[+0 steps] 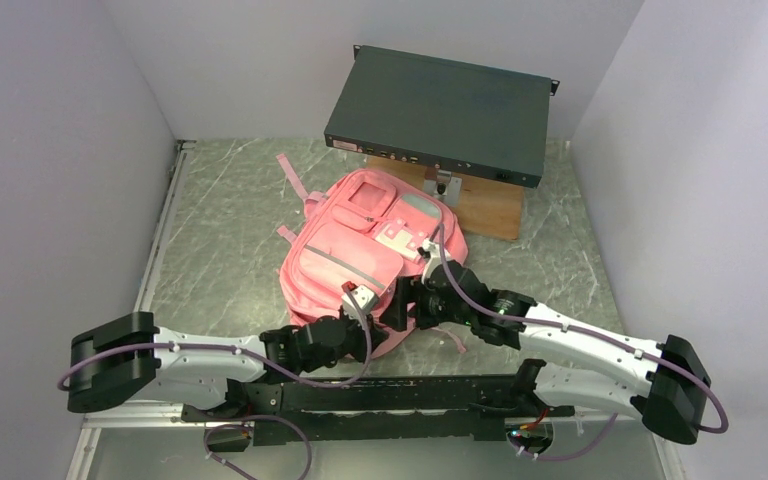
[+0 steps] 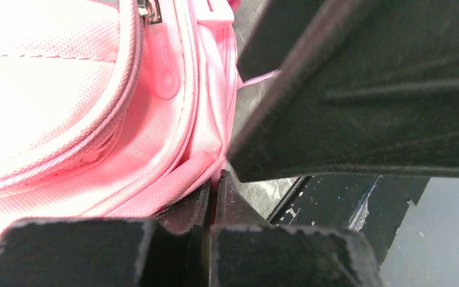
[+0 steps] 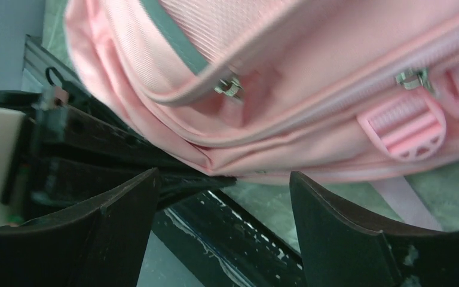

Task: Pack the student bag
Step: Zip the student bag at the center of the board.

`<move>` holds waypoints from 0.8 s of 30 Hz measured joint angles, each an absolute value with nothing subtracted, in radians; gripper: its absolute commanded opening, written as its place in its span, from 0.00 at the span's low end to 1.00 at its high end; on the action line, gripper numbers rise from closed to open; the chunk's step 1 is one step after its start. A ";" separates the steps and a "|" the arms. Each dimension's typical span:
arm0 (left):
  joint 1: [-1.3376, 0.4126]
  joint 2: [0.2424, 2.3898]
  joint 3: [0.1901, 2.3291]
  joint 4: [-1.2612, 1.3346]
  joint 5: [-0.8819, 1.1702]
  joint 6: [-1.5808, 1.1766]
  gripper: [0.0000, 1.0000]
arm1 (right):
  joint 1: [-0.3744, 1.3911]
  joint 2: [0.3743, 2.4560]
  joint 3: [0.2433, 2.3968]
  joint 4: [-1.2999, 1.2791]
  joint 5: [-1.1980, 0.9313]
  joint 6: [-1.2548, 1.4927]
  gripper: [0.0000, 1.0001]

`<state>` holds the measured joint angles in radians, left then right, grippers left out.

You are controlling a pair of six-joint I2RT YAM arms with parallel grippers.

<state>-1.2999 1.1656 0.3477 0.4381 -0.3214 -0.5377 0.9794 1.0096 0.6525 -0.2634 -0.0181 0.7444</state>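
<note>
The student bag [image 1: 360, 245], a soft pink backpack with front pockets, lies flat in the middle of the table. My left gripper [image 1: 388, 322] is at its near edge. In the left wrist view the left gripper [image 2: 215, 186] is shut on a fold of the bag's pink edge fabric [image 2: 173, 179]. My right gripper [image 1: 407, 300] is just beside it at the same edge. In the right wrist view the right gripper [image 3: 224, 200] is open and empty, its fingers [image 3: 340, 233] just below the bag [image 3: 263, 89], not touching it.
A black rack-mount unit [image 1: 440, 115] rests on a wooden block [image 1: 490, 205] right behind the bag. White walls close in on the left, back and right. A black rail [image 1: 380, 395] runs along the near edge. A loose pink strap [image 1: 292, 178] trails toward the back.
</note>
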 measured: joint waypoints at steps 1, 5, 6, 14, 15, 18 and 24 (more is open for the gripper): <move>-1.287 1.166 0.340 0.449 -0.299 -0.545 0.03 | 0.978 1.000 0.630 -0.261 -0.017 0.769 0.82; -1.242 1.179 0.328 0.482 -0.213 -0.581 0.06 | 0.974 0.959 0.533 -0.244 -0.019 0.852 0.51; -1.235 1.184 0.327 0.490 -0.201 -0.589 0.07 | 0.973 0.949 0.512 -0.232 -0.019 0.868 0.44; -1.197 1.225 0.305 0.561 -0.123 -0.642 0.14 | 0.969 0.941 0.403 -0.086 -0.016 0.941 0.16; -1.192 1.225 0.302 0.569 -0.114 -0.649 0.15 | 0.969 0.949 0.403 -0.064 -0.009 0.939 0.15; -1.181 1.227 0.298 0.579 -0.094 -0.656 0.21 | 0.969 0.971 0.403 -0.032 -0.002 0.934 0.13; -1.167 1.243 0.299 0.586 -0.061 -0.675 0.31 | 0.969 1.004 0.403 -0.007 -0.001 0.922 0.04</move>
<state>-1.1671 1.2434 0.2985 0.5858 -0.0612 -0.6754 0.9688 1.0039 0.4030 -0.0071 -0.0006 0.9222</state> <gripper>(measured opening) 0.267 0.064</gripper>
